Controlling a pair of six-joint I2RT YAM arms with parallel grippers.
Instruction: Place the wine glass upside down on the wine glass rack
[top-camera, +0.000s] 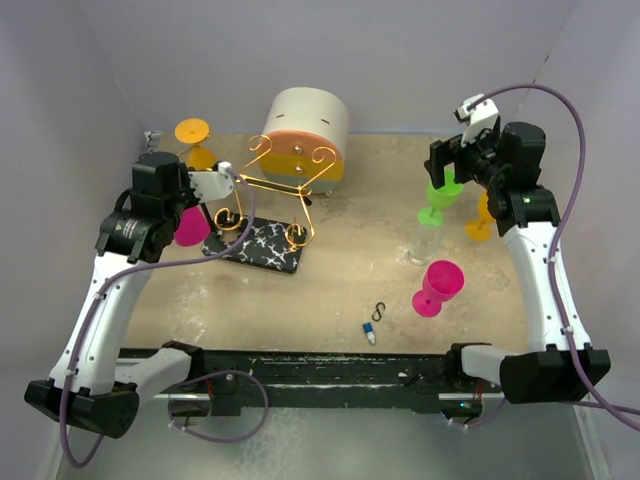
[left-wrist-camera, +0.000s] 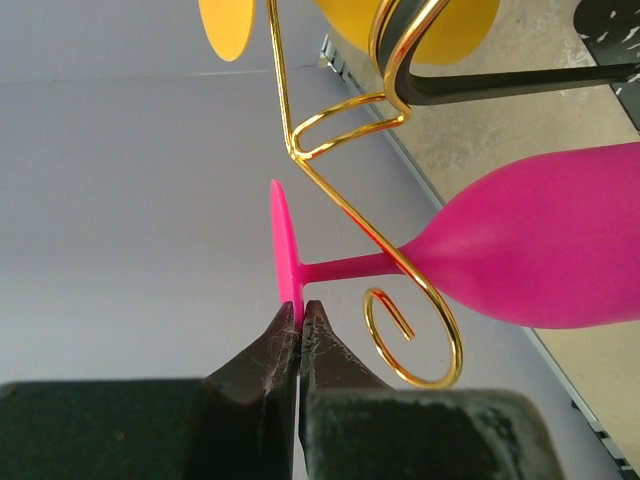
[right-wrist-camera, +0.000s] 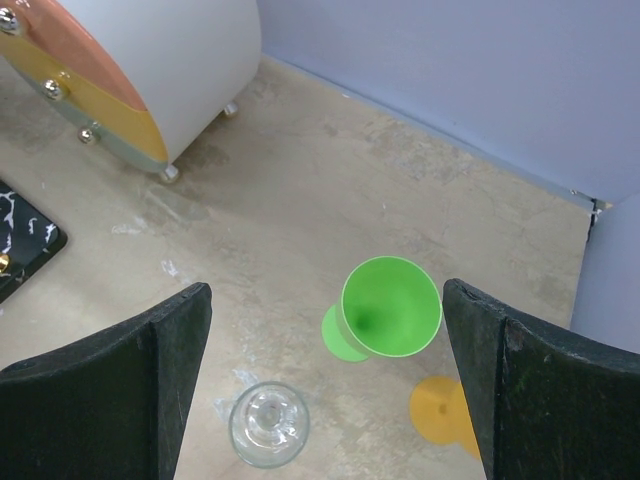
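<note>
Overhead and wrist views, read from the arm bases outward and placed against the wine glass rack (top-camera: 262, 246). Nearer than the rack and to its right, a small black clip (top-camera: 379, 312) and a blue-and-white capsule (top-camera: 370, 333) lie on the table (top-camera: 340, 275). A loose pink glass (top-camera: 437, 287) sits just beyond them.

At the rack's left side, the left gripper (left-wrist-camera: 300, 318) has its fingers pressed together on the foot rim of the wine glass (left-wrist-camera: 540, 250). This pink glass is held foot up with its bowl toward the table. Its stem crosses one curled gold arm (left-wrist-camera: 345, 205). Whether the foot bears on the wire cannot be told.

Well to the right of the rack, the right gripper (right-wrist-camera: 327, 288) hangs with its fingers wide apart above an upright green glass (right-wrist-camera: 390, 305). A clear glass (right-wrist-camera: 268, 425) and an orange glass (top-camera: 480, 218) stand close by.

Directly behind the rack is a round cream drawer box (top-camera: 305, 125). At the rack's far left is a second orange glass (top-camera: 193, 132).
</note>
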